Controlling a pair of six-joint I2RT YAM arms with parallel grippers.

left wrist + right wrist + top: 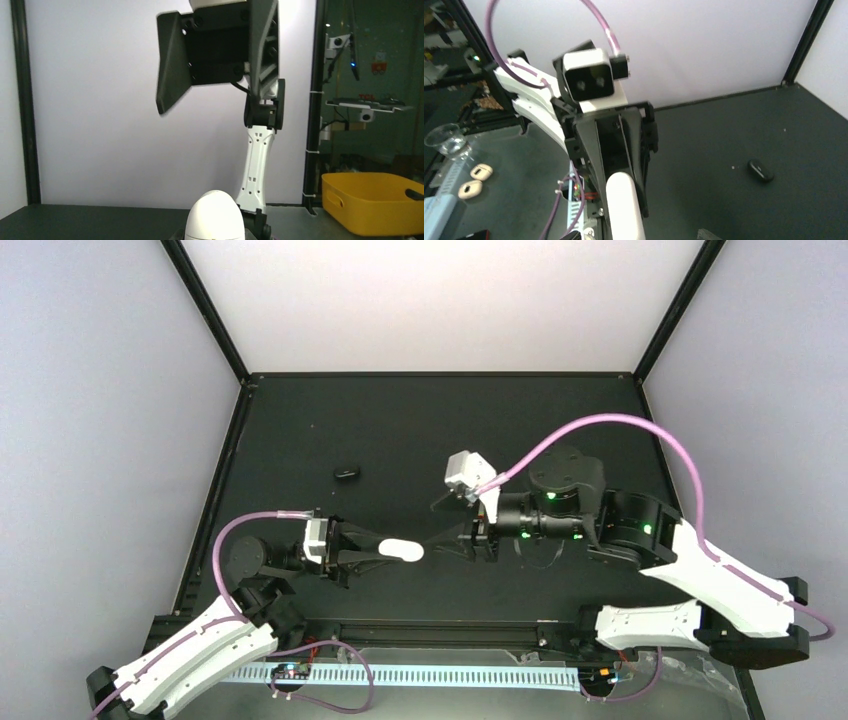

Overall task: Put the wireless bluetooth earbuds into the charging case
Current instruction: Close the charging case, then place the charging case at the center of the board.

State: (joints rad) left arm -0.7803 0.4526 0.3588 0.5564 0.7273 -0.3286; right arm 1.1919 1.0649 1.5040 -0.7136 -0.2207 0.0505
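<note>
My left gripper (378, 552) clamped the white charging case (408, 552) near the front edge of the mat (520, 420). My right gripper (445, 527), jaws apart, faced its tip, not touching. Open mat behind; 1 black oval item (347, 473) lay well apart.

the case (405, 552) is held in the left gripper (392, 553) over the near middle of the counter (400, 420). the right gripper (445, 530) is set just right of it, facing it. a small object (347, 473) is laid on the counter behind the left gripper, well apart.
</note>
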